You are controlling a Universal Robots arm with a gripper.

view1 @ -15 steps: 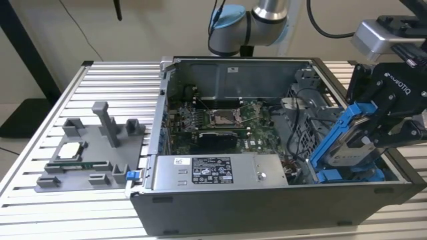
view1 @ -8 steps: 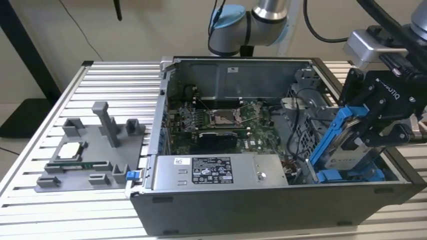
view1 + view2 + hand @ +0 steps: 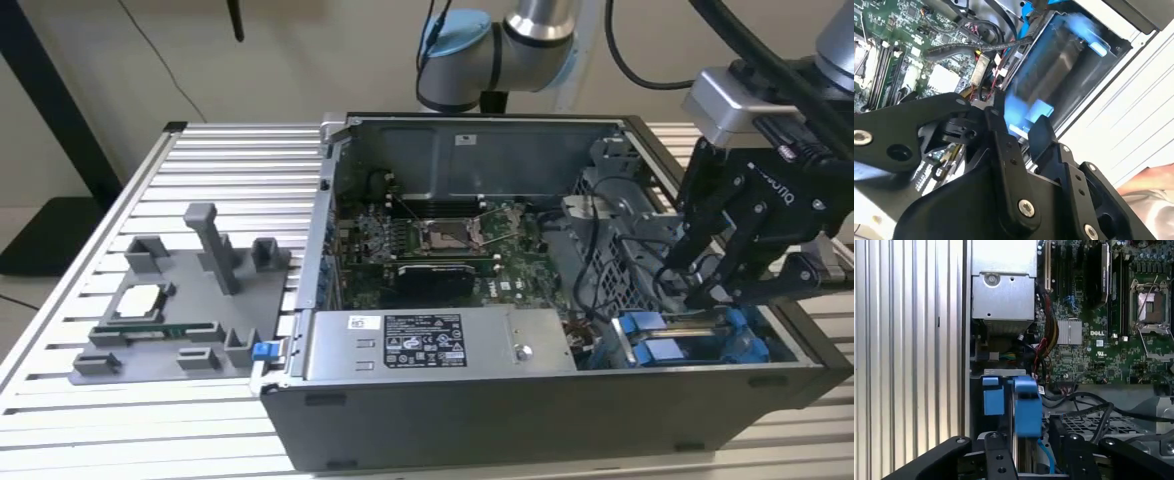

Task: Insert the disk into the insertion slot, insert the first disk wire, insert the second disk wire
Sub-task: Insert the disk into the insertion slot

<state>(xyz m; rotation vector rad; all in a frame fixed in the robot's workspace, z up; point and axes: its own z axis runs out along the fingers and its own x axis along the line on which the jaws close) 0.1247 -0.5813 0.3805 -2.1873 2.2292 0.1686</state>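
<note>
- The gripper hangs over the open case's corner at the exterior view's right. A blue edge sits between its jaws, and they do not pinch it but only straddle it.
- The disk, blue-framed, lies just past the jaws at the insertion slot; we cannot tell how deep it sits.
- We judge the disk insertion to be the step in hand. It wants the carrier square to the bay walls and an even push, or it may jam.
- Black cables run just beside the bay and must stay out from under the disk.

Pincer close to blue tabs; grey power-supply box beyond; green motherboard beside it.
</note>
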